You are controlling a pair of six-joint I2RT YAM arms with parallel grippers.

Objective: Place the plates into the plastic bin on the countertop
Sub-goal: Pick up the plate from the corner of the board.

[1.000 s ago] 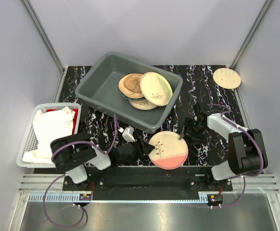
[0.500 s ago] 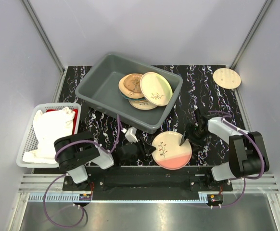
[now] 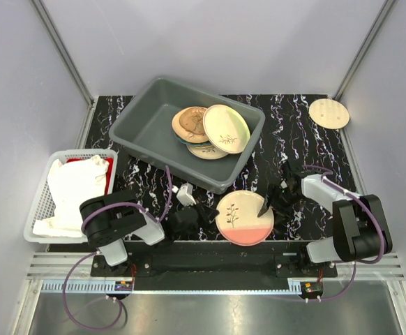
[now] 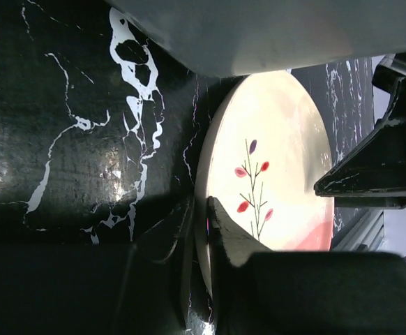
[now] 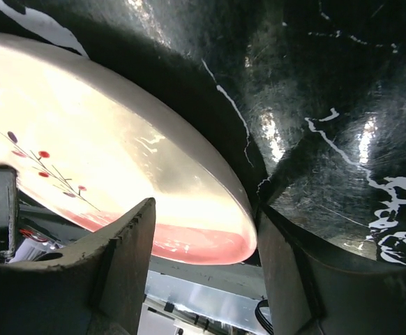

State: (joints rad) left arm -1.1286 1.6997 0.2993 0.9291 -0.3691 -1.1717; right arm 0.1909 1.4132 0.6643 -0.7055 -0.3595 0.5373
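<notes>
A cream-and-pink plate [image 3: 243, 218] with a sprig pattern lies on the black veined countertop [image 3: 297, 139], just in front of the grey plastic bin [image 3: 141, 127]. My left gripper [image 3: 206, 213] is shut on its left rim, one finger over and one under the edge [image 4: 199, 204]. At the plate's right rim [image 5: 119, 153], my right gripper [image 3: 269, 202] stands open, its fingers straddling the rim with gaps showing [image 5: 203, 209]. Several plates are stacked in the bin: a cream one [image 3: 225, 128], a tan one [image 3: 189, 123] and others underneath [image 3: 206, 151]. Another pale round plate [image 3: 329, 113] lies at the far right.
A white mesh basket [image 3: 41, 206] with a white cloth [image 3: 74, 190] stands at the left edge. The bin's near wall [image 4: 273, 35] hangs close over the held plate. Grey walls enclose the countertop on three sides.
My left gripper has shut on the plate's left rim. My right gripper has come in over the plate's right rim and its jaws have narrowed a little.
</notes>
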